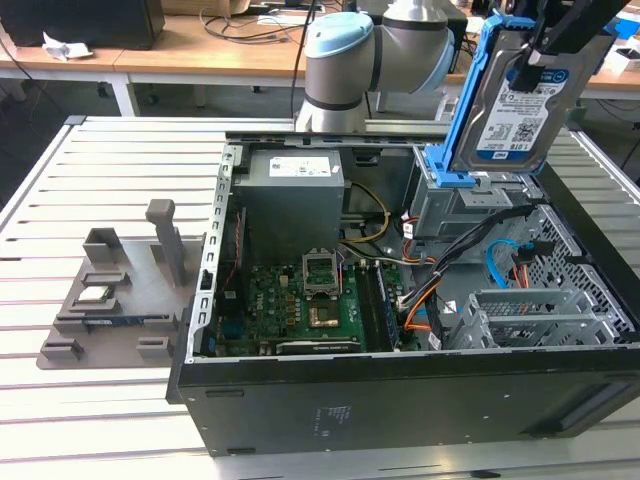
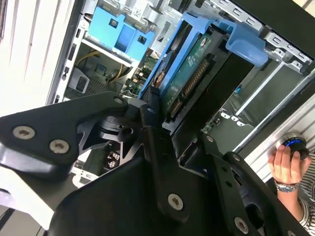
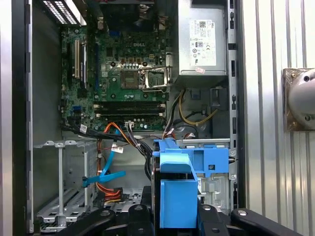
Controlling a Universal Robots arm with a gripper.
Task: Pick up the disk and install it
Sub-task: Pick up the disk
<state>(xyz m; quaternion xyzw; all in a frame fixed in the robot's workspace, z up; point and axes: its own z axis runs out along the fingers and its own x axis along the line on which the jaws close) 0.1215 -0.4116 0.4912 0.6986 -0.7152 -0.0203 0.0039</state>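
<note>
The disk (image 1: 515, 90), a silver drive with a white-and-blue label in a blue plastic bracket, hangs on edge above the open computer case (image 1: 400, 400), at the exterior view's upper right. My gripper (image 1: 556, 35) is shut on its upper end. The disk's lower edge sits just over the grey drive cage with the blue latch (image 1: 452, 182). In the second wrist view the disk's green underside (image 2: 189, 73) runs out between my black fingers (image 2: 153, 115). In the first wrist view the bracket's blue edge (image 3: 177, 196) is clamped above the cage's blue latch (image 3: 212, 160).
Inside the case lie the motherboard (image 3: 123, 73), a grey power supply box with a white sticker (image 1: 295, 190) and loose cables (image 1: 500, 262). A grey fixture (image 1: 110, 290) stands on the slatted table to the exterior view's left. A person's hand (image 2: 284, 164) rests beside the case.
</note>
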